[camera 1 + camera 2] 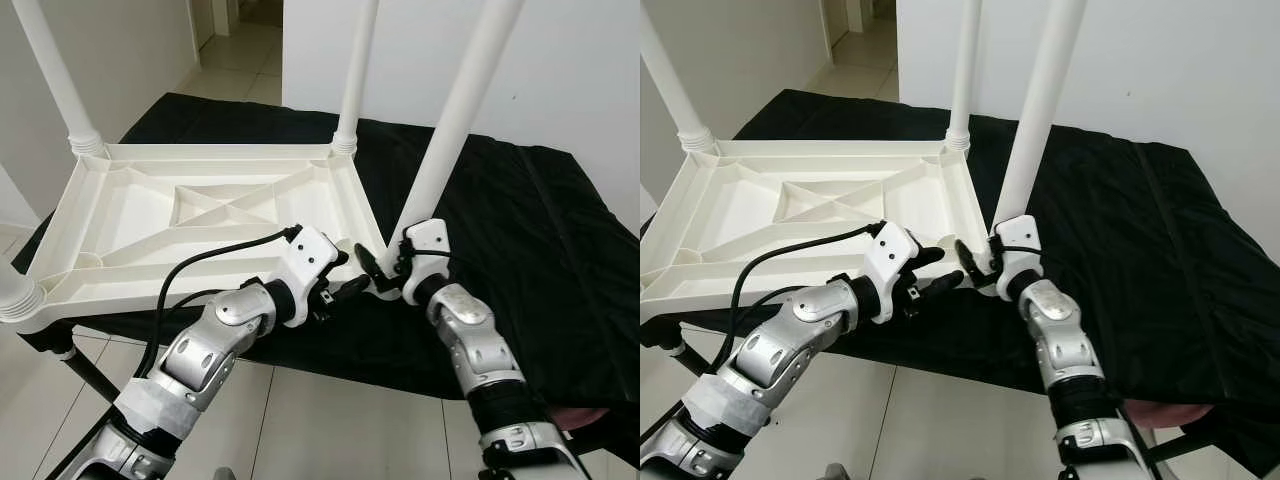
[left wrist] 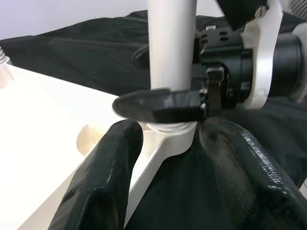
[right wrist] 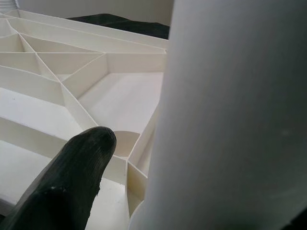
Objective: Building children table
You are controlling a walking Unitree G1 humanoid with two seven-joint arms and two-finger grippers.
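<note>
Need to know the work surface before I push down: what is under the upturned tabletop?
The tabletop lies on a black cloth that drapes over the edges. A dark frame leg shows beneath at the near left corner. What the cloth covers cannot be seen.

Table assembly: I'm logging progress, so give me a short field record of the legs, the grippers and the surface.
tabletop: white, upside down on a black cloth
legs in view: four, upright at the corners
worked leg: near right corner, leaning slightly
right gripper: around that leg's base, one finger across the front
left gripper: open, beside the same corner socket
floor: pale tiles
</note>
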